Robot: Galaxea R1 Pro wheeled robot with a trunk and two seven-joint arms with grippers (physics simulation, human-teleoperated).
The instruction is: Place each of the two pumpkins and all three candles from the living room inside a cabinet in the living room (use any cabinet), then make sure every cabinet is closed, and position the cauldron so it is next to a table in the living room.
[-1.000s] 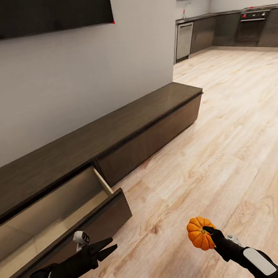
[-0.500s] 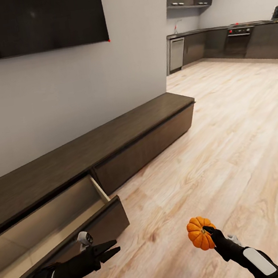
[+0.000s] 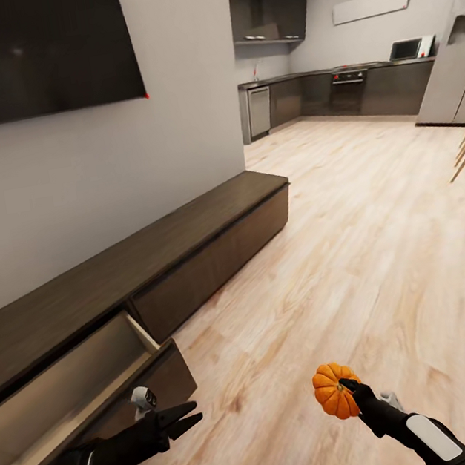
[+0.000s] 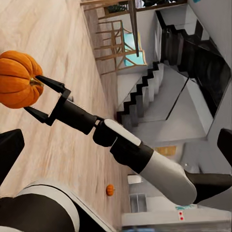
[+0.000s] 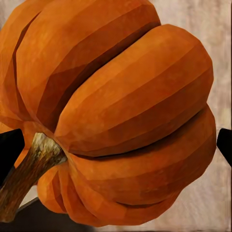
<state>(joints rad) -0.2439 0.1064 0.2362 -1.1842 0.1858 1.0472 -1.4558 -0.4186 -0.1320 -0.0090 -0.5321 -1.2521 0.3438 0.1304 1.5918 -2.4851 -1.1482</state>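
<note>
Our right gripper (image 3: 347, 388) clamps one pumpkin (image 3: 331, 391) above the pale wood floor (image 3: 386, 253), while our left gripper (image 3: 188, 416) hangs empty, fingers wide open. The cabinet (image 3: 190, 250) along the grey wall has its near drawer (image 3: 77, 388) pulled out, cut off by the frame edge. A second pumpkin (image 4: 110, 190) lies small and far off on the floor in the left wrist view, with a staircase off to one side.

The floor (image 3: 357, 258) is pale wood plank, smooth with a soft sheen and visible grain. The cabinet (image 3: 190, 247) is dark brown wood, matt, its grain running lengthwise — the open drawer (image 3: 69, 386) shows a plain, pale beige lining. The pumpkin (image 5: 121, 111) has a smooth, ribbed orange skin with a faint gloss, and a rough, woody stem (image 5: 29, 169). The right hand (image 4: 41, 99) looks like matt black plastic.
</note>
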